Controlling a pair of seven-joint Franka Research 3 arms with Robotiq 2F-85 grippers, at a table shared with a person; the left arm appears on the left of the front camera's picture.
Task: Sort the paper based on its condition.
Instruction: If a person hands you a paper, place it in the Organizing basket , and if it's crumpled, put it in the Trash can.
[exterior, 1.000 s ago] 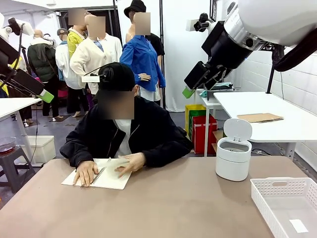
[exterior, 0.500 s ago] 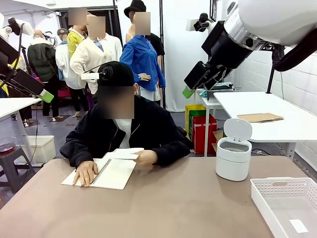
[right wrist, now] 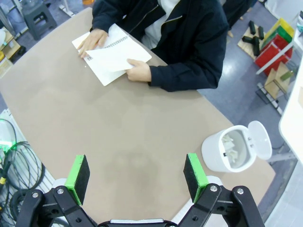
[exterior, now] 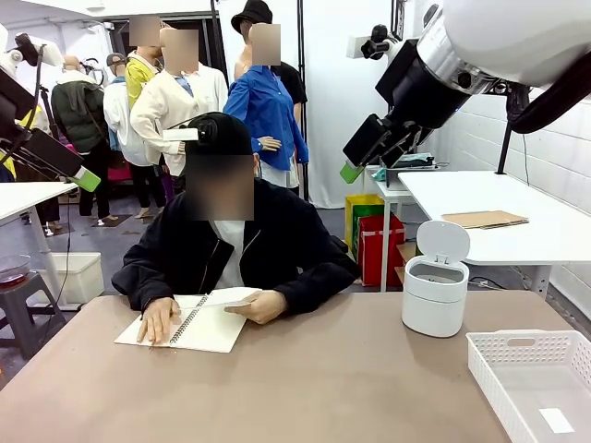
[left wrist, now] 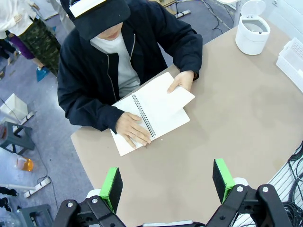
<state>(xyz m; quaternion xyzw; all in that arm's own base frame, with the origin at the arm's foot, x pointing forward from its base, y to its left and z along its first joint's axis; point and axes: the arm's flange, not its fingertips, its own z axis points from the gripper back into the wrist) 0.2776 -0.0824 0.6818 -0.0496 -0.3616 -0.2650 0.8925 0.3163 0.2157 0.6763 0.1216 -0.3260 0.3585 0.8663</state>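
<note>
The paper (exterior: pixel 231 298), a single white sheet and flat as far as I can see, is held just over the open spiral notebook (exterior: pixel 189 328) in the person's hand (exterior: pixel 264 306) at the far side of the tabletop (exterior: pixel 323 378). The person's other hand (exterior: pixel 159 320) presses on the notebook's page. By my reading, the sorting of this sheet has not begun: it lies in neither the open white bin (exterior: pixel 434 295) nor the white basket (exterior: pixel 517 338). From my left pincer (left wrist: pixel 167 182), jaws spread wide and empty high above the tabletop, the paper lies at twelve o'clock, well apart. From my right pincer (right wrist: pixel 136 176), likewise released and holding nothing, it sits at about eleven o'clock, well apart, with the bin at two o'clock. All of the work is left: judging the sheet's condition, taking it, placing it.
</note>
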